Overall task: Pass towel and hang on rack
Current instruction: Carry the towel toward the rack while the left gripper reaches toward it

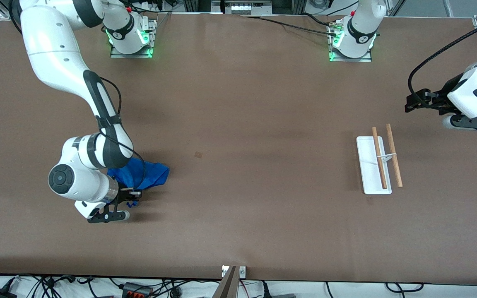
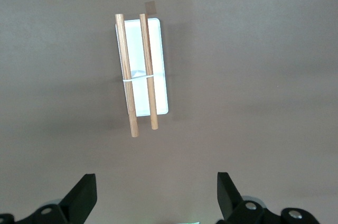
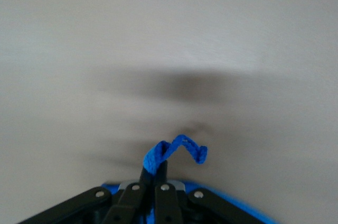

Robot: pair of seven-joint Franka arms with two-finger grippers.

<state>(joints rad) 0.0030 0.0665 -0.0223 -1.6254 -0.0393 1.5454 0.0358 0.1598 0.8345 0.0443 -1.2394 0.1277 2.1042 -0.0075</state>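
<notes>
The royal-blue towel (image 1: 145,174) lies bunched on the table at the right arm's end, partly under the right arm's wrist. My right gripper (image 1: 133,198) is shut on its hemmed edge; in the right wrist view a curl of the towel (image 3: 177,150) sticks out past the closed fingertips (image 3: 158,168). The rack (image 1: 373,165), a white base with two wooden rods, stands toward the left arm's end and also shows in the left wrist view (image 2: 141,71). My left gripper (image 1: 410,103) is open and empty, held above the table beside the rack; its fingers (image 2: 84,195) stand wide apart.
A small dark patch (image 1: 198,155) marks the brown tabletop near the middle. The arm bases (image 1: 131,41) stand along the edge farthest from the front camera. Cables hang at the nearest edge (image 1: 139,287).
</notes>
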